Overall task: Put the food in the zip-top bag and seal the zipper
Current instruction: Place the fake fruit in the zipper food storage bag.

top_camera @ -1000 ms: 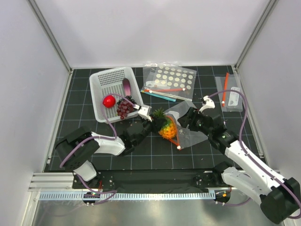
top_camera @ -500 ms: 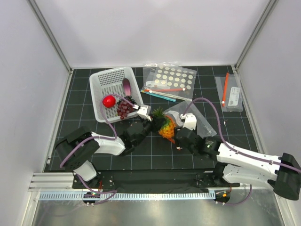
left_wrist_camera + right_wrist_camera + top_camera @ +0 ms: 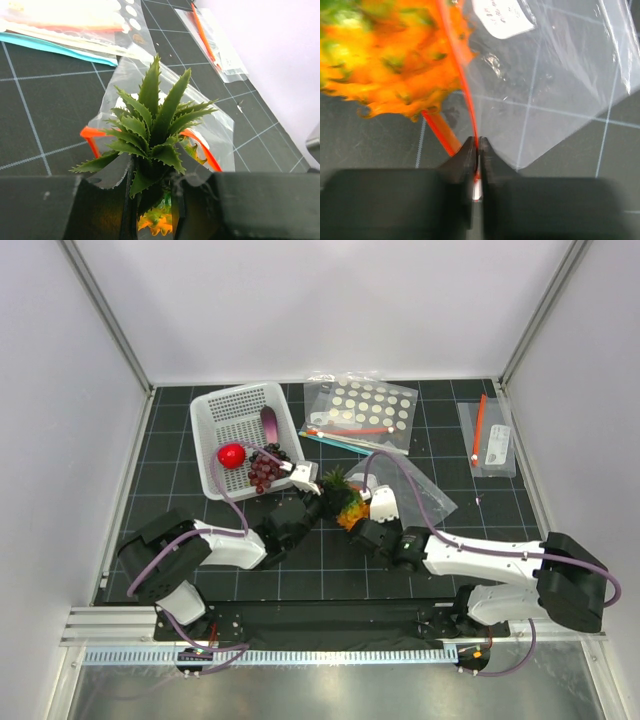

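Note:
My left gripper (image 3: 152, 200) is shut on the green leaves of the orange pineapple (image 3: 155, 120), which sits at the mouth of the clear zip-top bag (image 3: 217, 120). The red-orange zipper (image 3: 200, 147) loops around the fruit. My right gripper (image 3: 477, 145) is shut on the zipper (image 3: 462, 85) at the bag's near corner, just beside the pineapple (image 3: 385, 55). From above, both grippers, left (image 3: 325, 492) and right (image 3: 366, 528), meet at the pineapple (image 3: 351, 508). The red apple (image 3: 232, 455) and the purple grape bunch (image 3: 265, 470) lie in the white basket (image 3: 215, 415).
A larger white-dotted clear bag (image 3: 365, 408) lies behind the zip-top bag (image 3: 425, 498). A small labelled bag (image 3: 490, 440) lies at the far right. The basket also holds a purple item (image 3: 270, 423). Walls enclose the black gridded mat.
My right arm moved down to the bag's near left corner and shut its jaws on the zipper strip. The left gripper and the pineapple stayed put.

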Controlling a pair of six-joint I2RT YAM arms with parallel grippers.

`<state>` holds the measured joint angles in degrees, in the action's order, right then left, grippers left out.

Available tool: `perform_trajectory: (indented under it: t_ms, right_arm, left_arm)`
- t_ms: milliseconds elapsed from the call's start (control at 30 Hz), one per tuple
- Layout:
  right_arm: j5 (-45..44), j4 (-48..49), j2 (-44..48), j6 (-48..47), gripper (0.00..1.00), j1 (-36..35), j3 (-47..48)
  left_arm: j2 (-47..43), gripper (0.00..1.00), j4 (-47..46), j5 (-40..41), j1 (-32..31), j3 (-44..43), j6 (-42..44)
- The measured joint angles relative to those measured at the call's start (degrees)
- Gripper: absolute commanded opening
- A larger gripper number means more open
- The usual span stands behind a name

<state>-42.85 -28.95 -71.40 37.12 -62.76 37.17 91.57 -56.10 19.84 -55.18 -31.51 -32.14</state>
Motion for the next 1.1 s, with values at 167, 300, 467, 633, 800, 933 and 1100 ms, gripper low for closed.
perform_trajectory:
  t_ms: [167,300,467,633,800,933,1100]
  right_arm:
    - [0.4,2.6,2.1,-1.6,0.01,-1.5,-0.6]
    - [2.5,6.3,9.2,-3.2,0.01,-1.8,-3.3]
    - [4.4,8.3,12.7,-3.7,0.01,-1.8,-4.6]
    - [6.6,9.1,12.4,-3.9,0.01,-1.8,-5.5]
    - [8.6,10.2,12.7,-4.3,0.01,-1.8,-6.3]
    - [9.9,11.5,13.7,-5.2,0.01,-1.8,-6.5]
    - [11.4,12.9,15.6,-6.1,0.01,-1.8,-7.1]
  left_arm:
    - [0.0,0.00,0.6,0.3,0.0,0.0,-3.5]
    - [0.1,0.00,0.5,0.8,0.0,0.2,-7.2]
    - [2.5,0.00,-3.0,1.6,0.0,0.9,-12.1]
    - [6.2,0.00,-8.1,2.2,0.0,0.9,-15.8]
    - [10.8,0.00,-13.9,2.7,-0.6,0.2,-18.0]
    - [14.3,0.00,-17.3,3.4,-2.6,-1.3,-18.1]
    - [18.6,0.00,-20.7,5.7,-7.1,-4.3,-16.5]
